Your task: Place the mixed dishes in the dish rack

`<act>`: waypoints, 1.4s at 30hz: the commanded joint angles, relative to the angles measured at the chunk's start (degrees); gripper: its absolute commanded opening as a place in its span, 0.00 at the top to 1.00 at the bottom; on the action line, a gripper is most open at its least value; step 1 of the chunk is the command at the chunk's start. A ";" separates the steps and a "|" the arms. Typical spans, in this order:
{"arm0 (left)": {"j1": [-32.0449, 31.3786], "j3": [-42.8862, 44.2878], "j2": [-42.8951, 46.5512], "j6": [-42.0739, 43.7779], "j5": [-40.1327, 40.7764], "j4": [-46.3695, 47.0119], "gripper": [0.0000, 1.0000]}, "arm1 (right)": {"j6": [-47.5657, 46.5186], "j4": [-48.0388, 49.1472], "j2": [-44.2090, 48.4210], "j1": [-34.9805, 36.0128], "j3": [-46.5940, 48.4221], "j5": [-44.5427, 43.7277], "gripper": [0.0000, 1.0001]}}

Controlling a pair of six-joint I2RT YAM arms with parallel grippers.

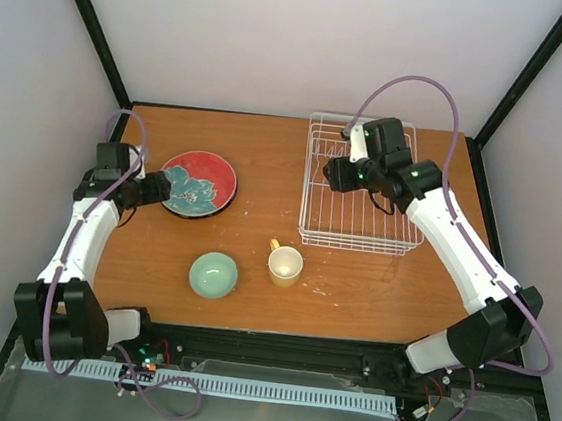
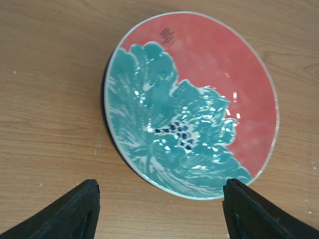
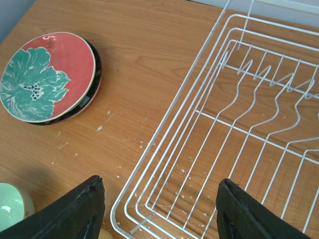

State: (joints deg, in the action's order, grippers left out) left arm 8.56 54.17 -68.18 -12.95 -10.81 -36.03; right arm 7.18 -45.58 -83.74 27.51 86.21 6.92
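We are hovering the left jaws, spread wide and empty, just beside the edge of the red plate [image 2: 194, 104], which is lying flat on top of a stack at the left of the worktop [image 1: 267, 149], well apart from the rack [image 1: 358, 247] at the far right. The plate is sitting low with a thin rim, so we are risking a finger riding over the rim rather than under it and shoving the stack along instead of gripping. A dark rim is peeking out beneath it, so a pinch could be catching two plates at once, or lifting the top one and dragging the lower one askew. The glaze is looking glossy, and we are judging that a rim pinch could be letting the plate swing or slip once raised. The right jaws are hanging wide and empty over the rack's left side; we are worrying that they are blocking the path of any plate coming across. The mug [image 1: 284, 265] and bowl [image 1: 214, 274] are standing between stack and rack, nearer us, where a low carry could be clipping them. The rack is showing no dishes yet.
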 commanded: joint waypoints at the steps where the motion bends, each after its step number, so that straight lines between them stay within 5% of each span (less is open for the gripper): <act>1: 5.16 -1.10 -2.87 2.35 -6.56 4.38 0.32 | -1.64 -2.26 -1.43 2.01 4.28 -2.19 0.39; 11: 14.26 -0.73 -10.58 6.37 -22.01 9.05 0.32 | -1.80 -2.67 -4.19 5.20 6.16 -1.93 0.39; 42: 14.26 6.40 -31.56 7.59 -26.18 14.52 0.50 | -3.10 -5.48 -14.83 7.12 16.79 -3.97 0.46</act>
State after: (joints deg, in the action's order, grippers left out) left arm 22.57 58.46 -98.39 -6.63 -35.18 -23.40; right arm 4.91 -49.98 -97.97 33.91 100.82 3.99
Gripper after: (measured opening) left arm 0.521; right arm 0.538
